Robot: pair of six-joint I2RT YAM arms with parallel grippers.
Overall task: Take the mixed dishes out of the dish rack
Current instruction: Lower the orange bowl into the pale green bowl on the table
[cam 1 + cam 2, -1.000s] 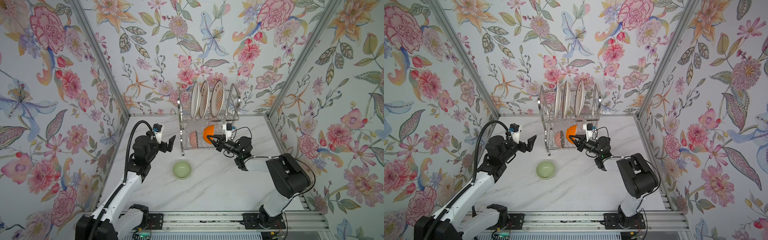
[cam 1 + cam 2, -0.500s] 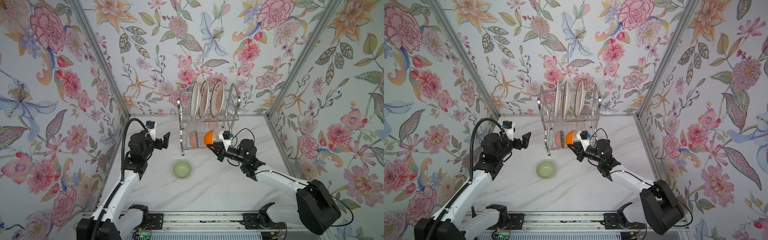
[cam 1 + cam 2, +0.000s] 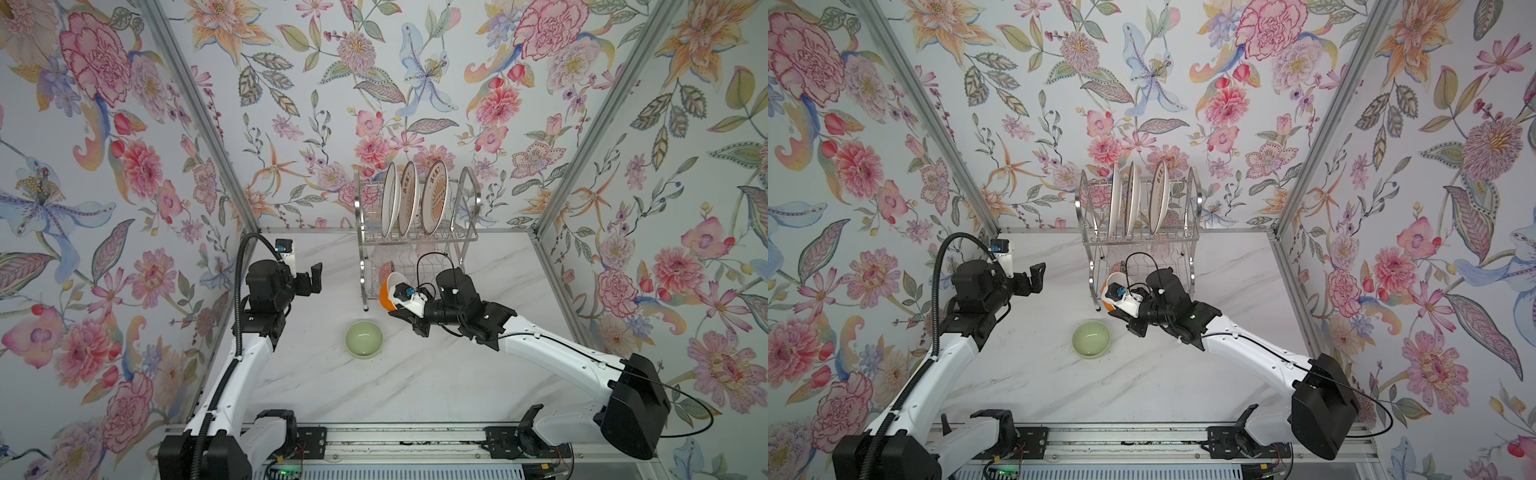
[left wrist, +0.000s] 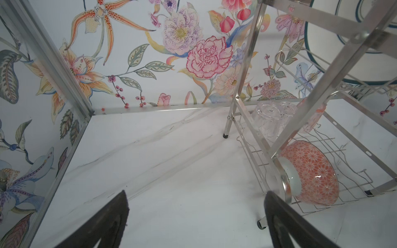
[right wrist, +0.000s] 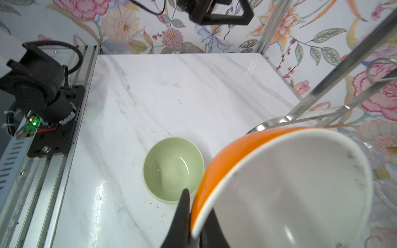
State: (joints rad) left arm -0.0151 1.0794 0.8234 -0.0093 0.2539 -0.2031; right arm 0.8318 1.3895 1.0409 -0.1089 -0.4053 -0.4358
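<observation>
Right fingers (image 5: 182, 216) are clamped on the rim of the orange bowl (image 5: 225, 167), which is tilted in the air at the near left corner of the dish rack (image 3: 415, 239). The smart play is to level it, swing clear of the rack leg, and lower it softly onto the worktop (image 3: 374, 390) beside the pale green bowl (image 3: 364, 339) without knocking rims. Left fingers (image 3: 316, 276) are spread wide and empty, off to the left. The plates (image 3: 434, 195) stand on the top tier.
</observation>
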